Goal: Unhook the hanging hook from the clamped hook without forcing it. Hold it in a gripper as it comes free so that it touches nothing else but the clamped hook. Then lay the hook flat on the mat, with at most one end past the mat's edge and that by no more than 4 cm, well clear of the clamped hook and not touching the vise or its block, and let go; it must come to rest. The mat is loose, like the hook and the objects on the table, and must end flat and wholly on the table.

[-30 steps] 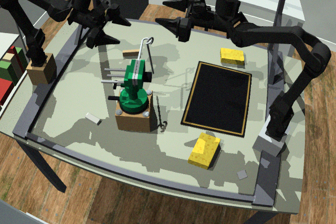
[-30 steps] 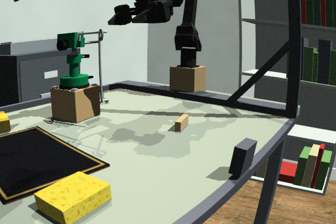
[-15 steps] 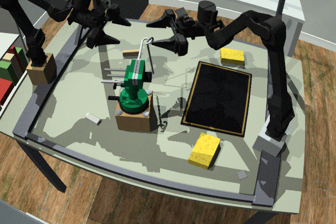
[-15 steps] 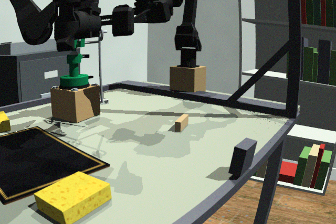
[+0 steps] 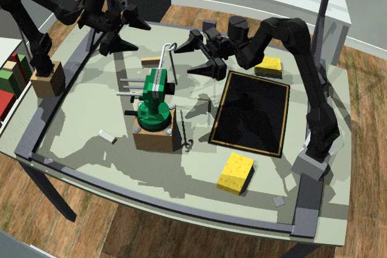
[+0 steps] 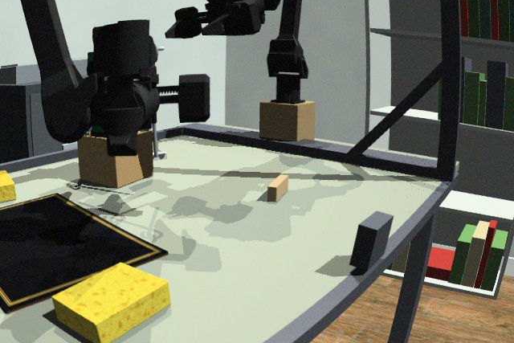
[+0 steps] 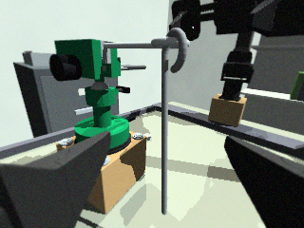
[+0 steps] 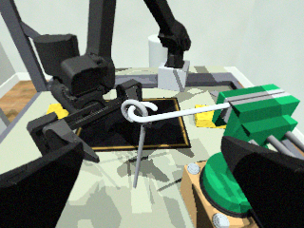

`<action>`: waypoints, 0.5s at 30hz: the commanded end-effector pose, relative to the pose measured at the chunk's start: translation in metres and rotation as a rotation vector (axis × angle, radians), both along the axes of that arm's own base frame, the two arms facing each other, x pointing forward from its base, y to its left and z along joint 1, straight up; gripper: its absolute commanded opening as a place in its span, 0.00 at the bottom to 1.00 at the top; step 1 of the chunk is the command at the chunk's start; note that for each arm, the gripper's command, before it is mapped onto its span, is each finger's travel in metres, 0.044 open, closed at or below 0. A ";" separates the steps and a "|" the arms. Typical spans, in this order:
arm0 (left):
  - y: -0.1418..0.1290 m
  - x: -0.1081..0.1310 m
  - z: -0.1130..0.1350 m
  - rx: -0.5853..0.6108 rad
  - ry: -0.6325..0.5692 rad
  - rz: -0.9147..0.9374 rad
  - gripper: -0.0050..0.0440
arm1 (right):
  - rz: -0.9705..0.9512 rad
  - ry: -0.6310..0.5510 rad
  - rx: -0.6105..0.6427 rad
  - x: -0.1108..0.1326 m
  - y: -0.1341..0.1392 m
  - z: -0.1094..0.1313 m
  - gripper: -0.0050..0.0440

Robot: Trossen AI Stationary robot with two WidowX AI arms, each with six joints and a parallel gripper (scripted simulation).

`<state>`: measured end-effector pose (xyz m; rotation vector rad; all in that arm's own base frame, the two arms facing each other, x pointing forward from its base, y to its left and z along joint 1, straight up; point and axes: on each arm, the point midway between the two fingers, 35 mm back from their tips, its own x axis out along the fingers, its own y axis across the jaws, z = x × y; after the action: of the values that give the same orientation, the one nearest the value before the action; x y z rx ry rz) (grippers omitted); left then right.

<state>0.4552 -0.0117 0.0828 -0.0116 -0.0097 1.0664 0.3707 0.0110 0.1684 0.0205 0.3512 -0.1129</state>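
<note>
Reaching in from the left of the top view, the right gripper [image 5: 143, 38] [image 6: 185, 34] [image 8: 153, 145] hangs with its fingers spread fully and nothing held, well apart from the vise. A small white block [image 5: 107, 136] lies on the table [image 5: 84, 102] [image 6: 249, 281] left of the wooden block [image 5: 153, 139] [image 6: 97, 161] [image 7: 121, 176] [image 8: 190, 190], which bears the green vise [image 5: 153, 114] [image 6: 95, 128] [image 7: 102, 125] [image 8: 261, 114]. Behind them lies a wooden strip [image 5: 150, 61] [image 6: 277, 189]. From the vise the clamped hook [image 5: 161, 57] [image 7: 135, 46] [image 8: 180, 113] sticks out, and the hanging hook [image 5: 173, 67] [image 6: 155, 136] [image 7: 164, 133] [image 8: 139, 157] dangles from its curled end, shank down, clear of the mat. To its right the left gripper [image 5: 181, 61] [image 7: 167, 139] points towards it, fingers also fully apart and gripping nothing; in its wrist view the shank appears between the fingers, though whether a finger touches it I cannot tell. Further right, the black mat [image 5: 250, 111] [image 6: 54, 243] [image 8: 176, 133] with its gold border lies flat, one yellow sponge [image 5: 234, 172] [image 8: 204, 116] near its front edge and another sponge [image 5: 268, 65] [image 6: 112, 301] [image 8: 57, 111] just behind it
</note>
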 end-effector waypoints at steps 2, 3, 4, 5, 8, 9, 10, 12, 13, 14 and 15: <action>0.005 0.005 0.002 -0.005 -0.014 0.009 1.00 | 0.003 -0.024 0.001 0.001 0.000 0.009 1.00; 0.007 0.006 0.002 -0.005 -0.014 0.009 1.00 | 0.003 -0.024 0.001 0.001 0.000 0.009 1.00; 0.008 0.007 0.003 -0.004 -0.014 0.009 1.00 | 0.003 -0.024 0.001 0.001 0.000 0.009 1.00; 0.010 0.007 0.003 -0.004 -0.014 0.009 1.00 | 0.003 -0.024 0.001 0.001 0.000 0.009 1.00; 0.014 0.010 0.003 -0.004 -0.015 0.009 1.00 | 0.003 -0.024 0.001 0.001 0.000 0.009 1.00; 0.015 0.011 0.003 -0.004 -0.015 0.009 1.00 | 0.003 -0.024 0.001 0.001 0.000 0.009 1.00; 0.017 0.012 0.003 -0.004 -0.015 0.009 1.00 | 0.003 -0.024 0.001 0.001 0.000 0.009 1.00; 0.017 0.012 0.003 -0.004 -0.015 0.009 1.00 | 0.003 -0.024 0.001 0.001 0.000 0.009 1.00; 0.018 0.013 0.003 -0.004 -0.015 0.009 1.00 | 0.003 -0.024 0.001 0.001 0.000 0.009 1.00; 0.019 0.013 0.003 -0.004 -0.015 0.009 1.00 | 0.003 -0.024 0.001 0.001 0.000 0.009 1.00; 0.021 0.014 0.003 -0.004 -0.015 0.009 1.00 | 0.003 -0.024 0.001 0.001 0.000 0.009 1.00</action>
<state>0.4645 0.0048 0.0790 -0.0085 -0.0080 1.0759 0.3707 0.0110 0.1684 0.0205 0.3512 -0.1129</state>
